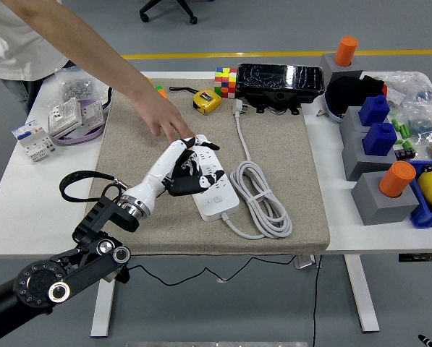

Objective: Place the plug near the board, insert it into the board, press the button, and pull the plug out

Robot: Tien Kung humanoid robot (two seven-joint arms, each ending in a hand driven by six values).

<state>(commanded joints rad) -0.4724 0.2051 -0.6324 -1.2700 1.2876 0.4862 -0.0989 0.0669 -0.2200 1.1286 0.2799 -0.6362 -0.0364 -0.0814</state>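
Note:
The white power strip (214, 189) lies on the grey mat (273, 137), its grey cord (263, 199) coiled to its right. My left hand (189, 165) lies over the middle of the strip, fingers curled over the black plug (181, 183), which is mostly hidden beneath them. My arm's own black cable (78, 178) loops left along my forearm. A person's hand (165, 117) reaches in from the top left and rests on the strip's far end.
A tape measure (207, 100), a colour cube (226, 81) and a black box (279, 81) sit at the mat's far edge. Grey blocks with blue and orange pegs (378, 155) stand on the right. Electrical parts (60, 119) lie at the left.

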